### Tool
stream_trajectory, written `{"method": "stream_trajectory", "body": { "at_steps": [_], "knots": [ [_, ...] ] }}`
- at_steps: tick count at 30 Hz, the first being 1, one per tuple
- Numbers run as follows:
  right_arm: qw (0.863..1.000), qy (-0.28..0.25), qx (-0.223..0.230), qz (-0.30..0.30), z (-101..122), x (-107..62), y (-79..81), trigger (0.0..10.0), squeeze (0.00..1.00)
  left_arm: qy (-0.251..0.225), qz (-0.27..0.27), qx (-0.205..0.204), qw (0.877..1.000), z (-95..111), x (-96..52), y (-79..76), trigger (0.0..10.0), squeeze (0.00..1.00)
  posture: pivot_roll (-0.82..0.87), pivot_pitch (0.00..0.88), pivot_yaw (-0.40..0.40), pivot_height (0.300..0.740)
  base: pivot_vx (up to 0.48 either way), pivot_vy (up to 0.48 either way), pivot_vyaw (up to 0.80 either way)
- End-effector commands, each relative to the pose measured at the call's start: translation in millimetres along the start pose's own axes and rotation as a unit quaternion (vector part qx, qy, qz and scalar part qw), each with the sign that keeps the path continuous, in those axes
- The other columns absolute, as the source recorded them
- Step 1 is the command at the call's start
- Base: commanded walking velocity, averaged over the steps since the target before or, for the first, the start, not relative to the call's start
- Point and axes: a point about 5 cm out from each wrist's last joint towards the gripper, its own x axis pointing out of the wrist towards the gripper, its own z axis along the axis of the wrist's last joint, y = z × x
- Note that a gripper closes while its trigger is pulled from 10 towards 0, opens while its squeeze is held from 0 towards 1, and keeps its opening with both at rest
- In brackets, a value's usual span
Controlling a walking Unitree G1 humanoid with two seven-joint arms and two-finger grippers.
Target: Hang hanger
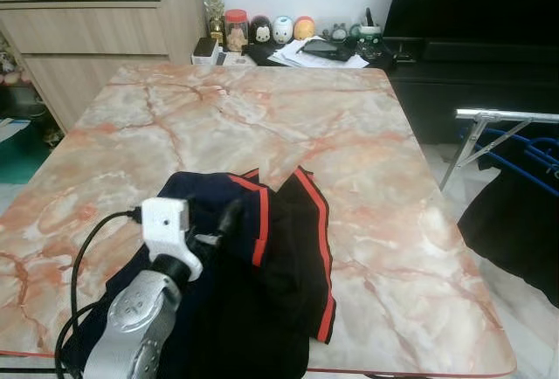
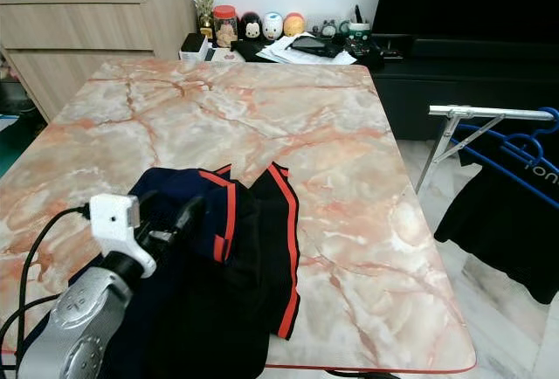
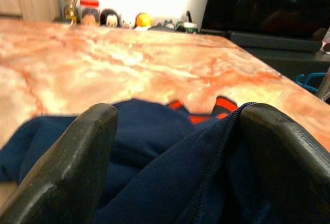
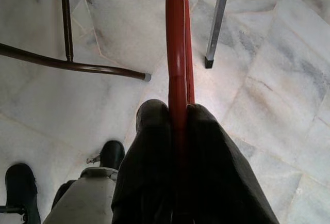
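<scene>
A navy and black garment with red trim [image 1: 284,257] lies crumpled on the near part of the marble table [image 1: 262,108]. My left gripper [image 1: 229,218] hovers just above the navy cloth. In the left wrist view its fingers [image 3: 77,152] stand wide apart, open, with a zipped fold of the navy cloth [image 3: 170,182] between them. My right gripper [image 4: 178,113] hangs low over the tiled floor, shut on a thin red hanger [image 4: 175,38] that runs straight out past its fingertips.
A metal drying rack [image 1: 507,117] stands right of the table with blue hangers [image 1: 528,156] and a black garment [image 1: 515,222]. Figurines and papers [image 1: 319,51] crowd the far end by a wooden cabinet [image 1: 96,30]. Near the hanger are a metal leg [image 4: 216,22] and a dark tube [image 4: 67,64].
</scene>
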Motion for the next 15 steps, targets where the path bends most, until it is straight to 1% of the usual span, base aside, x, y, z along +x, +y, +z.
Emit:
{"method": "stream_trajectory", "body": {
  "at_steps": [1, 4, 5, 6, 7, 8, 11, 13, 14, 15],
  "knots": [
    [1.000, -0.010, 0.001, -0.002, 4.9, 0.7, -1.2, 10.0, 0.00, 0.015, -0.013, 0.027, 0.999, -5.1, -3.5, -0.5, 10.0, 0.00, 0.09, 0.000, -0.040, 0.740, 0.000, 0.000, 0.00],
    [1.000, -0.010, 0.002, -0.002, 4.9, 0.7, -1.4, 10.0, 0.00, 0.023, -0.032, 0.046, 0.998, -5.8, -6.9, -1.5, 10.0, 0.00, 0.10, 0.000, -0.043, 0.740, 0.000, 0.000, 0.00],
    [1.000, -0.009, 0.001, -0.002, 4.9, 0.7, -1.4, 10.0, 0.00, 0.031, -0.060, 0.065, 0.996, -4.8, -9.6, -2.5, 10.0, 0.00, 0.10, 0.000, -0.043, 0.740, 0.000, 0.000, 0.00],
    [1.000, -0.009, 0.001, -0.002, 4.9, 0.7, -1.4, 10.0, 0.00, 0.031, -0.060, 0.065, 0.996, -4.8, -9.6, -2.5, 10.0, 0.00, 0.10, 0.000, -0.043, 0.740, 0.000, 0.000, 0.00],
    [1.000, -0.009, 0.001, -0.002, 4.9, 0.7, -1.2, 10.0, 0.00, 0.051, -0.113, 0.102, 0.987, -3.6, -14.3, -4.4, 10.0, 0.00, 0.10, 0.000, -0.043, 0.740, 0.000, 0.000, 0.00],
    [1.000, -0.009, 0.000, -0.001, 5.0, 0.7, -1.2, 10.0, 0.00, 0.067, -0.148, 0.124, 0.979, -2.8, -18.0, -4.3, 10.0, 0.00, 0.10, 0.000, -0.045, 0.740, 0.000, 0.000, 0.00],
    [1.000, -0.010, 0.000, -0.001, 5.3, 0.8, -1.2, 10.0, 0.00, 0.080, -0.176, 0.146, 0.970, 0.8, -21.7, -0.6, 10.0, 0.00, 0.10, 0.000, -0.045, 0.740, 0.000, 0.000, 0.00],
    [1.000, -0.010, 0.000, 0.000, 5.4, 0.8, -1.2, 10.0, 0.00, 0.086, -0.186, 0.154, 0.967, 5.9, -24.1, 4.8, 10.0, 0.00, 0.10, 0.000, -0.045, 0.740, 0.000, 0.000, 0.00],
    [1.000, -0.010, 0.001, 0.000, 5.5, 0.8, -1.2, 10.0, 0.00, 0.091, -0.194, 0.165, 0.963, 11.0, -26.9, 10.7, 10.0, 0.00, 0.10, 0.000, -0.045, 0.740, 0.000, 0.000, 0.00],
    [1.000, -0.010, 0.001, 0.000, 5.5, 0.8, -1.2, 10.0, 0.00, 0.092, -0.196, 0.170, 0.961, 13.4, -28.3, 13.3, 10.0, 0.00, 0.10, 0.000, -0.045, 0.740, 0.000, 0.000, 0.00]
  ]
}}
